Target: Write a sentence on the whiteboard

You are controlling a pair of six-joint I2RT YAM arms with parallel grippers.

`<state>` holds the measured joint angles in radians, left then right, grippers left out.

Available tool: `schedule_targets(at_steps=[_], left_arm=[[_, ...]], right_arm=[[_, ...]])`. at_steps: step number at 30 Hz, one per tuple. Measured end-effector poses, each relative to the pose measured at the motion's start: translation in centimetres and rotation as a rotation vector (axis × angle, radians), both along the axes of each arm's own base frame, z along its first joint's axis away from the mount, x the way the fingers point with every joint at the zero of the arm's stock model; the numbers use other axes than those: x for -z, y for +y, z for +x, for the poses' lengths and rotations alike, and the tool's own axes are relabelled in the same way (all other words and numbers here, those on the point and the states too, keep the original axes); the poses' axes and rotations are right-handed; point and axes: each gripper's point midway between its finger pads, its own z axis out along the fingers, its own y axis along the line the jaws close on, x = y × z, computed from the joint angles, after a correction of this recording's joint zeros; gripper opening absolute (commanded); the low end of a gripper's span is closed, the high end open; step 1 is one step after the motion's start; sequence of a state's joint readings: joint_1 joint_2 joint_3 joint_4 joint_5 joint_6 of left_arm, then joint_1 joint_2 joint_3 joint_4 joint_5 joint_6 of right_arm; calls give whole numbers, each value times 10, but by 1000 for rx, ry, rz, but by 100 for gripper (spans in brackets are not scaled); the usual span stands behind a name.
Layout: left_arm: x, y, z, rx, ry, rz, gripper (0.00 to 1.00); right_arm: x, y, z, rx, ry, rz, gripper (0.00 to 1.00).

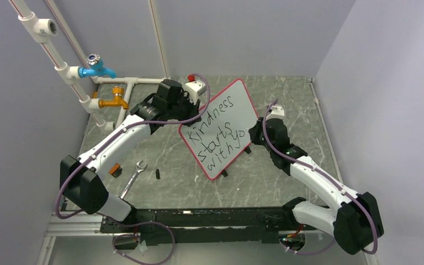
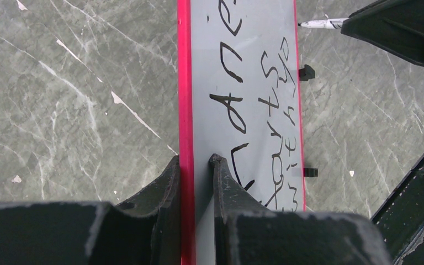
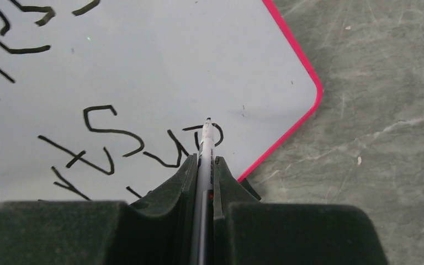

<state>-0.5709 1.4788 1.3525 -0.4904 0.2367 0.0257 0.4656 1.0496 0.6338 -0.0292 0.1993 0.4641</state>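
The whiteboard point(image 1: 242, 107), white with a thin red rim, stands tilted on the grey table. The sentence point(image 1: 216, 135) reads "Kindness starts with yo" over three lines. My left gripper point(image 1: 189, 105) is shut on the board's upper left edge. In the left wrist view the gripper point(image 2: 194, 161) has one finger on each side of the red rim point(image 2: 184, 83). My right gripper point(image 1: 255, 133) is shut on a white marker point(image 3: 206, 141). In the right wrist view the gripper point(image 3: 205, 160) holds the marker tip just off the board point(image 3: 171, 55), at the last "o". The marker point(image 2: 320, 24) also shows in the left wrist view.
A wrench point(image 1: 134, 175), a small black cap point(image 1: 158, 173) and an orange-black piece point(image 1: 115, 170) lie front left. White pipes carry a blue tap point(image 1: 96, 69) and a yellow tap point(image 1: 115, 101) at the back left. A white box point(image 1: 195, 85) sits on my left gripper. Black feet point(image 1: 224, 173) prop the board.
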Motion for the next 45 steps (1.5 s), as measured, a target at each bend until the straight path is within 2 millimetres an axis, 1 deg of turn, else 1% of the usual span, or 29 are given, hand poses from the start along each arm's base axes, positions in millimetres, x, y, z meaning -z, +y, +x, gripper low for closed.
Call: schedule_targets(at_steps=[3,10,19,24,31,41,45], left_arm=[[-1,0,0,1,-1,-1,0],[-1,-1,-2,2,-3,0,0],[-1,0,-1,-2,-3,3,0],[-1,0,-1,-2,-3,3,0],[-1,0,-1,-4,-2,4,0],[-1,1,-1,-4,-2,4,0],[-1,0,-1,-4,-2,4,0]], right_arm=[[5,-2,6,12,14,-8,0],[14,2,18,6,36,-11,0],[7,6,33,3,17,11,0],[6,7,33,-2,16,21,0],[10,7,31,-3,6,40,0],[34,-1,14,2,46,31,0],[37,-3,11,4,55,26,0]])
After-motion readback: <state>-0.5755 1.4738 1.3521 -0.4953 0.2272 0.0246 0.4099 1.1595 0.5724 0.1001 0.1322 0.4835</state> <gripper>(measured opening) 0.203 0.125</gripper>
